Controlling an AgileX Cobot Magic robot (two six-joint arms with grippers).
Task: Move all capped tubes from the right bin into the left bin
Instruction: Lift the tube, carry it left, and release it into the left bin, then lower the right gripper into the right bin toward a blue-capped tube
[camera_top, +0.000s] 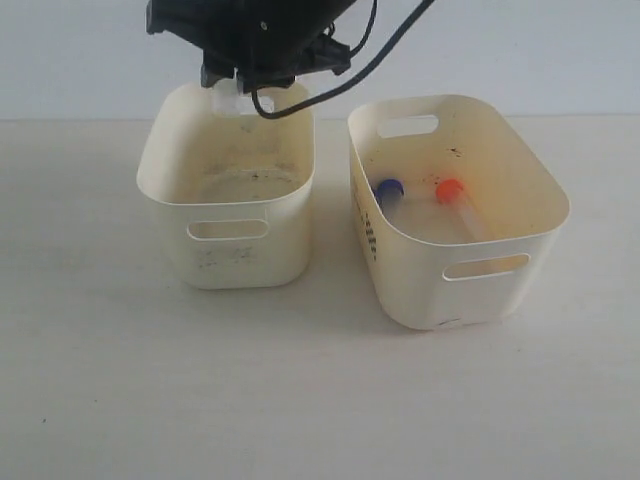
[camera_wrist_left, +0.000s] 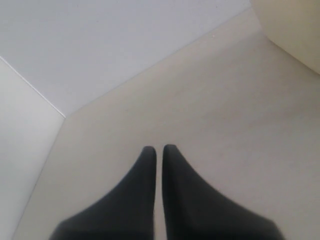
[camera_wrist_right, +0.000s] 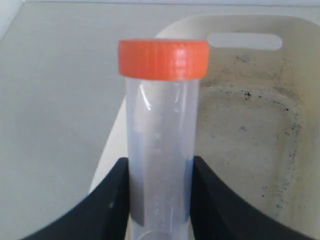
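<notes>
Here the right bin (camera_top: 420, 292) holds two capped tubes (camera_top: 392, 197), the right tool (camera_wrist_right: 160, 172) one.

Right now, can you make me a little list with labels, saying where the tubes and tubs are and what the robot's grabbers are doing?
left tub: cream plastic, dark scuffs inside, no tubes seen in it
right tub: cream plastic, dotted side patch, two tubes lying in it
those tubes: clear blue-capped tube, clear orange-capped tube, caps apart
right gripper: shut on a third clear plastic tube with orange cap, over the left tub's back rim
left gripper: shut, empty, above the pale table
</notes>
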